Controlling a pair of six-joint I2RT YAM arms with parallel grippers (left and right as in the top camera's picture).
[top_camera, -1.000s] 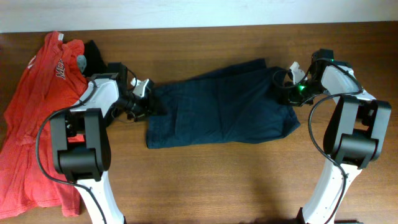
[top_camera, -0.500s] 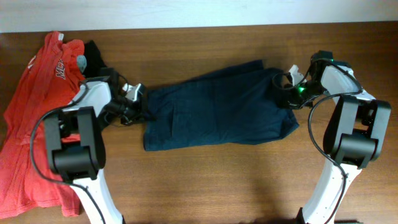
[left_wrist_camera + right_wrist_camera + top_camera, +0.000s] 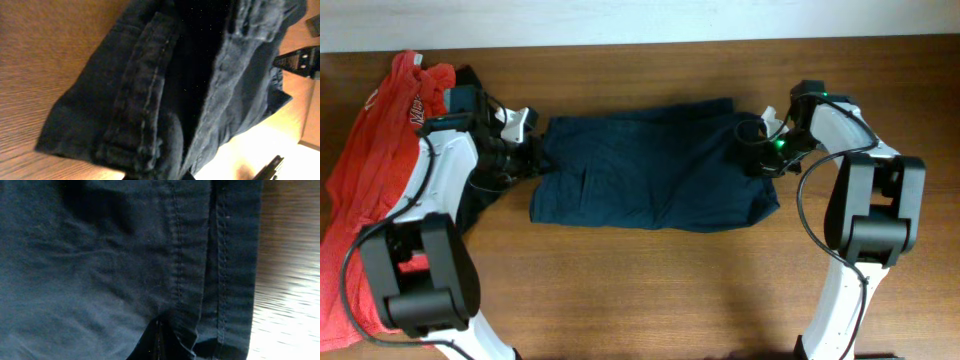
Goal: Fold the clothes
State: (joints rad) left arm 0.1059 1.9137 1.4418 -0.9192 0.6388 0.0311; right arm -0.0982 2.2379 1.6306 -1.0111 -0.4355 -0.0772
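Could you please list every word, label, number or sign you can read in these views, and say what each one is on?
White lettering on the red-orange T-shirt: present, but too small and blurred to read.
Navy shorts: no text shows on them in any view.
Nothing else in view carries readable text.

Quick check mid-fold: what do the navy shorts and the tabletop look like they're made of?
The shorts are probably woven cotton, matte navy: stitched flat seams and soft creases show close up. The table is wood or wood-look laminate, brown, grained and slightly glossy; I cannot tell which.
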